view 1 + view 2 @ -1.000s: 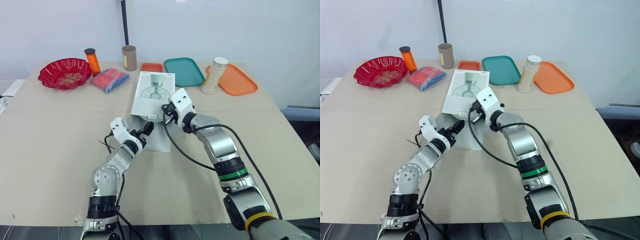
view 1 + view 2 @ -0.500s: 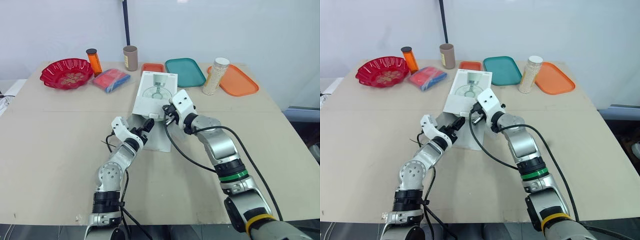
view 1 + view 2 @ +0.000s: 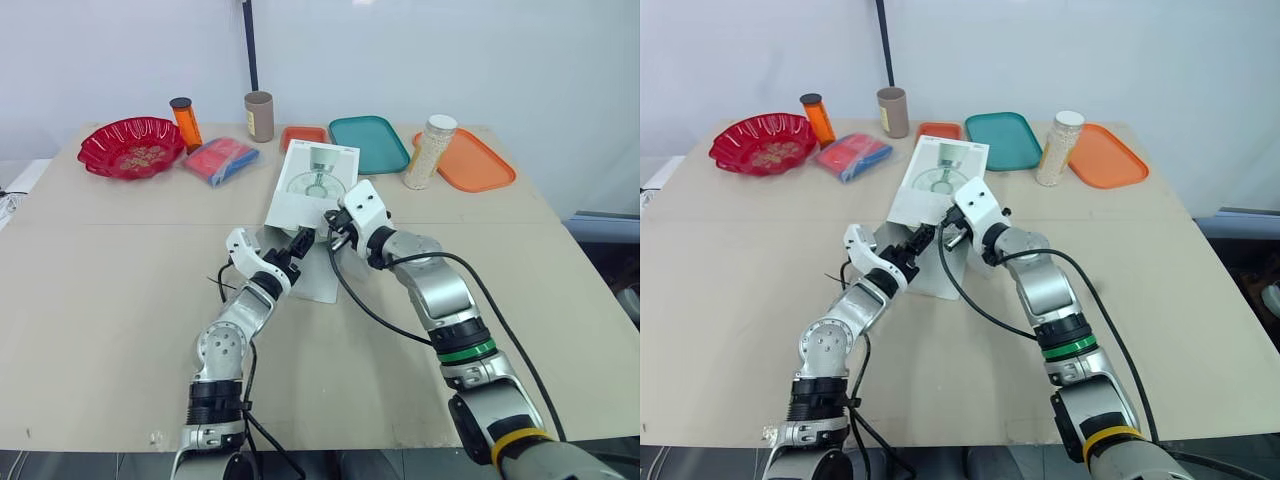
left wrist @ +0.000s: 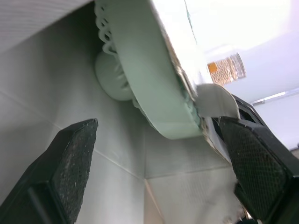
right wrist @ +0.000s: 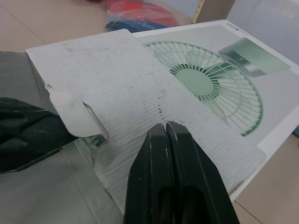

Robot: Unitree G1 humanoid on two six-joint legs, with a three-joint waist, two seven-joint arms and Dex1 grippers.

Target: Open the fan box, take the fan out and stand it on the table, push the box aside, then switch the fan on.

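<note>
Left gripper (image 3: 298, 245): fingers spread wide, inserted in near open end of fan box (image 3: 316, 178). Fan (image 4: 154, 79): pale green, inside box, between spread fingers, not gripped. Right gripper (image 5: 167, 128): fingers pressed together, over raised flap (image 5: 140, 93). Box at middle of table (image 3: 120, 270).

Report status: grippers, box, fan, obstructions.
Left gripper open, inside box, straddling fan. Right gripper shut, over flap. Fan not yet out. Nothing blocking.
</note>
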